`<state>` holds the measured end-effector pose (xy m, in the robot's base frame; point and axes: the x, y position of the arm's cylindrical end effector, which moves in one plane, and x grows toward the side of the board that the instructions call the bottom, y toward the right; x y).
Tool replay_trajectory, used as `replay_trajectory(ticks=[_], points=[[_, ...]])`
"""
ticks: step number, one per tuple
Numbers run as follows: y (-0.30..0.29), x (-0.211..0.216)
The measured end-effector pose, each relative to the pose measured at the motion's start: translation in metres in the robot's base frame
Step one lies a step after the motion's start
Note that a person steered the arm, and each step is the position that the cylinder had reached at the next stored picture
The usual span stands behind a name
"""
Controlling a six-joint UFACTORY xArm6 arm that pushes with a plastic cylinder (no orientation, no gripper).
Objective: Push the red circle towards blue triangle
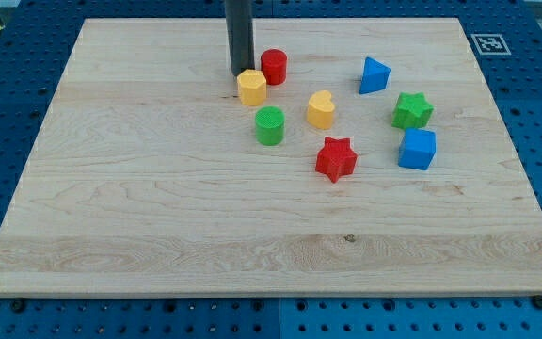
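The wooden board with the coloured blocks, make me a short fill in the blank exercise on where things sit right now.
1. My tip sits just left of the red circle and touches the ____ block.
2. The blue triangle lies toward the view's ____ of the red circle.
3. The green circle lies directly below the yellow hexagon, and left of the yellow ____.

Missing words: yellow hexagon; right; heart

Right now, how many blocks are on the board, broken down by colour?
Red: 2, the red circle and the red star.
Blue: 2, the blue triangle and the blue cube.
Green: 2, the green circle and the green star.
Yellow: 2, the yellow hexagon and the yellow heart.
Total: 8.
My tip sits just left of the red circle, beside the yellow hexagon.
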<state>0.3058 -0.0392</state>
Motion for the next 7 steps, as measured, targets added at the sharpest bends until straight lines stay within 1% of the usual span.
replay_trajectory(ticks=[1, 3, 4, 5, 7], points=[[0.015, -0.012], [0.019, -0.012], [0.019, -0.008], [0.019, 0.011], [0.028, 0.016]])
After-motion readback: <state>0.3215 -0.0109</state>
